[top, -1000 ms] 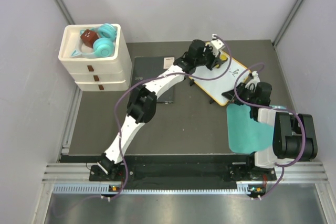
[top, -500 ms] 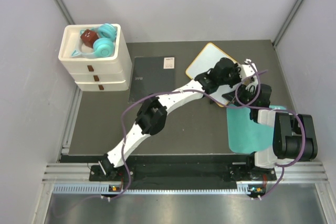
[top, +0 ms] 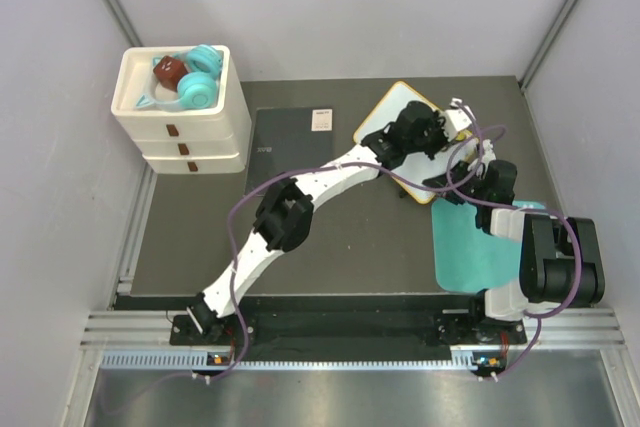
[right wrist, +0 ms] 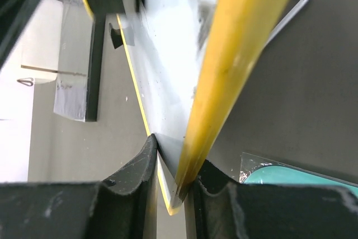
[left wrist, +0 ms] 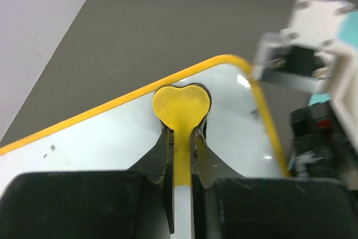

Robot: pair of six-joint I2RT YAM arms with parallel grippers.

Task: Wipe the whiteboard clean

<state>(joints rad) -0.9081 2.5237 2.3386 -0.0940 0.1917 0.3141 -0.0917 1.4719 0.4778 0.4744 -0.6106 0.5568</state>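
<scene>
Two grippers meet at the whiteboard (top: 393, 110), which lies askew at the far right of the table (top: 200, 237), just right of the grey pad (top: 285, 142) and beyond the teal mat (top: 470, 247). The left gripper (left wrist: 180, 134) has its fingers pressed tight on the thin stem of a yellow heart-shaped piece (left wrist: 181, 103), whose head is over the white surface near a rounded corner. The right gripper (right wrist: 170, 160) pinches the board's yellow rim.

Purple cables (top: 231, 232) loop along white arms (top: 330, 175) with black joints; the left pincer (left wrist: 182, 134) is black.
</scene>
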